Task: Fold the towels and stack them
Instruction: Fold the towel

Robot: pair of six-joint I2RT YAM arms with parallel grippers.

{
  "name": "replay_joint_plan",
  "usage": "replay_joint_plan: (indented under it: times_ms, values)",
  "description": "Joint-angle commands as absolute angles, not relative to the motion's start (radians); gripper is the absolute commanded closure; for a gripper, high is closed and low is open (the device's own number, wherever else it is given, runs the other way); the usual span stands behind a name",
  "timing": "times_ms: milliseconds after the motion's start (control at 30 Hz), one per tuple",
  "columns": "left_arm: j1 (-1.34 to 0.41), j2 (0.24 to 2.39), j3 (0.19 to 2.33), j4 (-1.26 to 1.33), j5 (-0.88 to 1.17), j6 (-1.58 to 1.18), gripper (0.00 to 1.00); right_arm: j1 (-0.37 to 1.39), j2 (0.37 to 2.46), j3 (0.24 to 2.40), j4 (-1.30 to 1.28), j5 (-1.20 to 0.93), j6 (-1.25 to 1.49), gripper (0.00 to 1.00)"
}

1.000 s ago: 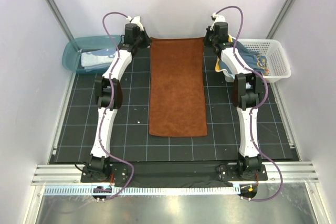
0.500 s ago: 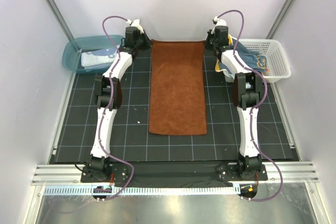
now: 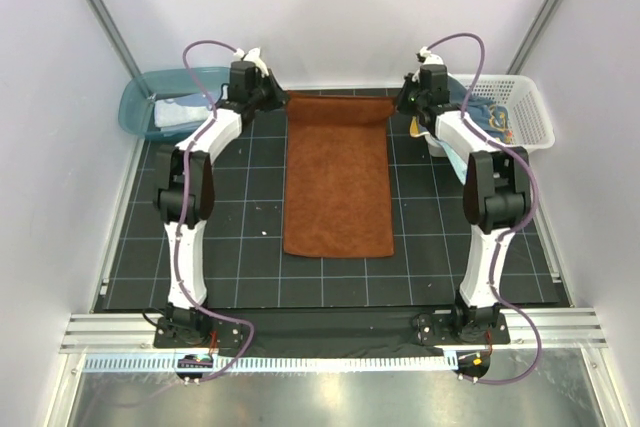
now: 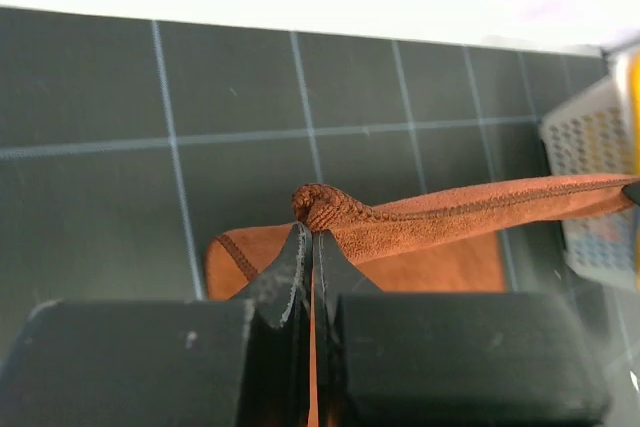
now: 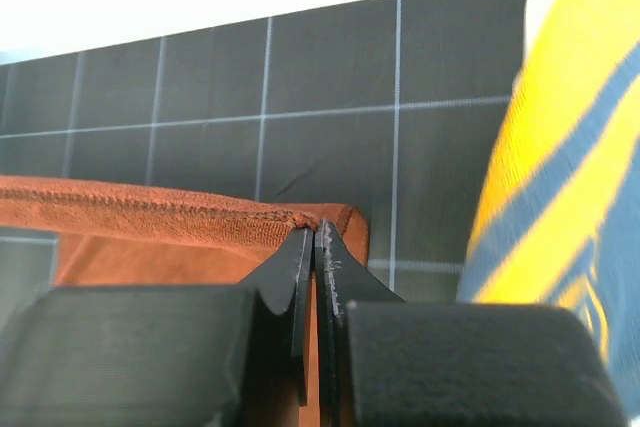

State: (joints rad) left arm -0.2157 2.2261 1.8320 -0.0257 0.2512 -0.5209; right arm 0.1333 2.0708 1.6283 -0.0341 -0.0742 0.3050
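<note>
Terry cloth, rust-brown, lies between my two arms: the brown towel (image 3: pixel 338 187) is spread lengthwise on the black gridded mat (image 3: pixel 250 247), its near hem flat and square to the grid lines. Farther up, its far hem is raised off the mat and drawn taut between my claws. My left claw (image 4: pixel 312 242) is pinched tight on the far left corner. Its fingertips (image 4: pixel 296 257) meet with only cloth between them, and a bunched bit of hem pokes out just past them. My right claw (image 5: pixel 314 237) is clamped the same way on the far right corner, the stitched edge running off to its left. At the far left, the teal tub (image 3: pixel 135 117) holds a pale folded towel (image 3: pixel 178 114). At the far right, the white basket (image 3: pixel 535 137) holds a navy and yellow towel (image 3: pixel 490 112), which sits close beside my right claw.
</note>
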Motion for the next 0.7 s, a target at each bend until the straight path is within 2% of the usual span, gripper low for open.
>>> replay_joint_plan:
  times_ms: [0, 233, 667]
  values:
    - [-0.216, 2.1, 1.748, 0.054, 0.21, -0.523, 1.0, 0.107, 1.923, 1.507, 0.054, -0.046, 0.342, 0.99]
    - [-0.262, 1.919, 1.453, 0.069, 0.163, -0.534, 1.0, 0.135, 1.734, 1.283, 0.049, -0.052, 0.379, 0.99]
    - [-0.322, 1.706, 1.161, 0.074, 0.087, -0.574, 1.0, 0.209, 1.473, 0.999, 0.006, -0.014, 0.413, 0.99]
